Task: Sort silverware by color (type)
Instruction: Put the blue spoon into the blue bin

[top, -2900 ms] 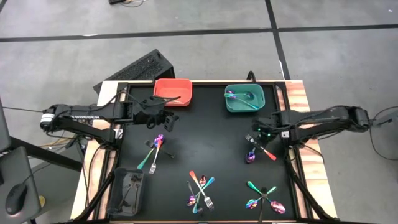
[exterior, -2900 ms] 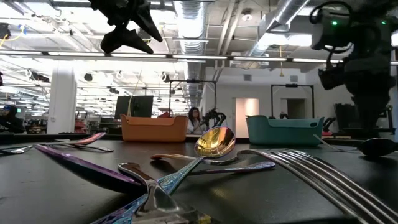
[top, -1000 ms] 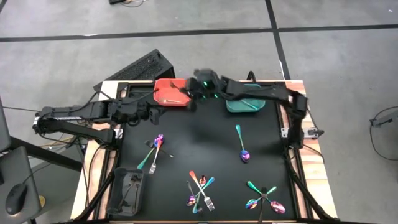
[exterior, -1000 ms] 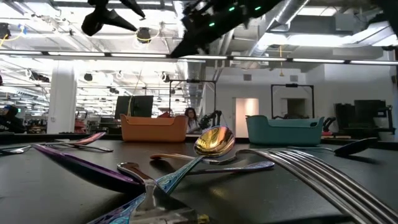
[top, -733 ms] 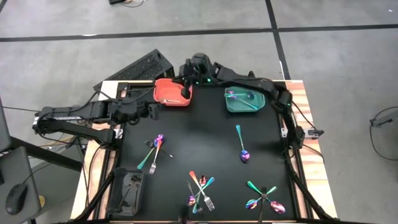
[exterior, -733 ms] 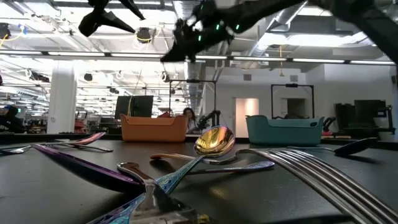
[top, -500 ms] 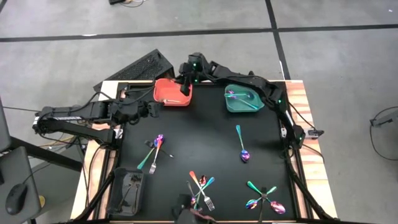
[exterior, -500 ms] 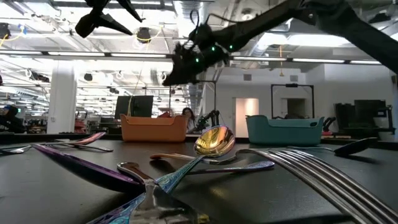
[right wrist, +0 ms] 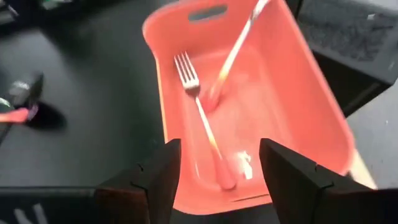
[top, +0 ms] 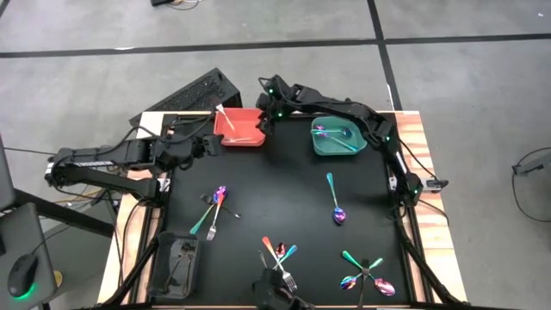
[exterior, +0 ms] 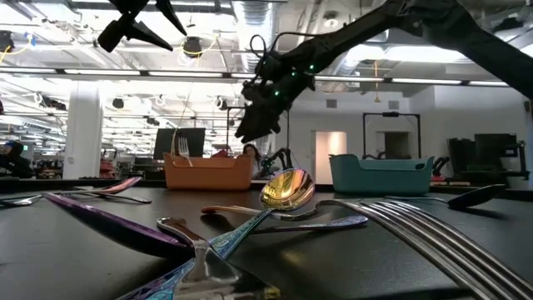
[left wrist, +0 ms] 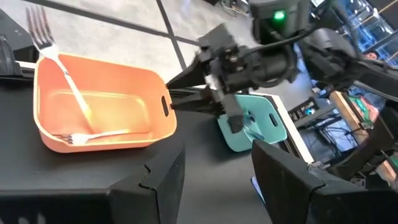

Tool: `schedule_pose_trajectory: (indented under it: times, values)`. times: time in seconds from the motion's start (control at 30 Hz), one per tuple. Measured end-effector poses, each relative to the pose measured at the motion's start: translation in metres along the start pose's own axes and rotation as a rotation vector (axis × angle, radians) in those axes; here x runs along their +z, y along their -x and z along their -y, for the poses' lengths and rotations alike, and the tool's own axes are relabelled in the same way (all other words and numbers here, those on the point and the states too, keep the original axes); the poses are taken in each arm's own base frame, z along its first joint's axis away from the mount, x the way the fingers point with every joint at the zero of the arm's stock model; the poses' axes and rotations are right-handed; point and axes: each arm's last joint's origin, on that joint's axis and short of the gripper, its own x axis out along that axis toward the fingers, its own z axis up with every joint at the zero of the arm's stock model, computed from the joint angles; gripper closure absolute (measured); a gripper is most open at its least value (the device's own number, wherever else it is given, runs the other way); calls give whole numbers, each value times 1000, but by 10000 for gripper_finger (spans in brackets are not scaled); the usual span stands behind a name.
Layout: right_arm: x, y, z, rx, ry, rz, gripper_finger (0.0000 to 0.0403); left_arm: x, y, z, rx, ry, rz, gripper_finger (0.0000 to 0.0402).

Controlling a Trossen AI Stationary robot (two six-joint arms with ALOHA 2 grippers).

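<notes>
The right claw point(top: 269, 119) hangs just past the near end of the red bin point(top: 225, 138) at the back of the desk point(top: 275, 207), its fingers spread wide and empty, and its wrist view looks straight down into that bin. Two forks point(right wrist: 202, 124) lie there, one flat along the floor and the other tilted with its tines propped over the far rim, so the drop looks finished and the step in hand is the getaway. To do it well, the arm would best lift straight up clear of the rim before swinging back toward the middle, since a sideways pull could catch the wall and shift the bin. The propped fork point(left wrist: 53, 46) may slide down by itself and probably needs no nudge. The left claw point(top: 200, 148) waits just beside the same bin's other end, its fingers partly apart with nothing between them, so the two arms sit close and the right one should leave on the side away from it. The remaining silverware point(top: 277, 261) lies well apart on the black surface: a pile of three left of centre, a lone spoon point(top: 334, 200) right of centre, and two crossed piles at the front. The teal bin point(top: 336, 138) already holds some pieces. The lone spoon looks the easiest next pick.
</notes>
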Motion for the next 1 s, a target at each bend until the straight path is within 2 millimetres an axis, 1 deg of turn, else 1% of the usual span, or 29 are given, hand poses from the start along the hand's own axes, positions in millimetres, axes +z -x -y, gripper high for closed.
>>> schedule_pose_trajectory:
  times: [0.1, 0.17, 0.3, 0.37, 0.43, 0.47, 0.57, 0.67, 0.8, 0.87, 0.93, 1.0]
  values:
    - [8, 4, 0, -9, 5, 57, 164, 1, -1, -1, 10, -6, 3, 229]
    - [8, 5, -1, -6, -23, 63, 164, 0, -1, -4, 40, -29, -6, 229]
    - [13, 7, -4, -3, -36, 89, 164, -6, -5, -20, 209, -106, -29, 229]
    - [15, 12, -7, 3, -57, 85, 164, -8, -11, -26, 290, -105, -44, 229]
    - [18, 18, -9, 11, -66, 76, 167, -5, -20, -30, 326, -98, -81, 229]
    - [22, 24, -12, 16, -64, 81, 169, -3, -26, -32, 334, -106, -108, 229]
    - [29, 48, -14, 41, -68, 91, 177, 5, -48, -34, 316, -128, -186, 229]
    - [33, 77, -7, 51, -84, 96, 182, 14, -73, -38, 298, -153, -224, 229]
    - [32, 114, 5, 12, -97, 86, 185, 25, -101, -44, 233, -122, -268, 229]
    - [32, 132, 9, -5, -108, 85, 186, 27, -109, -43, 167, -106, -308, 229]
    - [29, 148, 12, -11, -132, 66, 186, 25, -113, -41, 119, -114, -345, 229]
    - [25, 156, 13, -10, -150, 46, 186, 22, -112, -39, 96, -135, -371, 229]
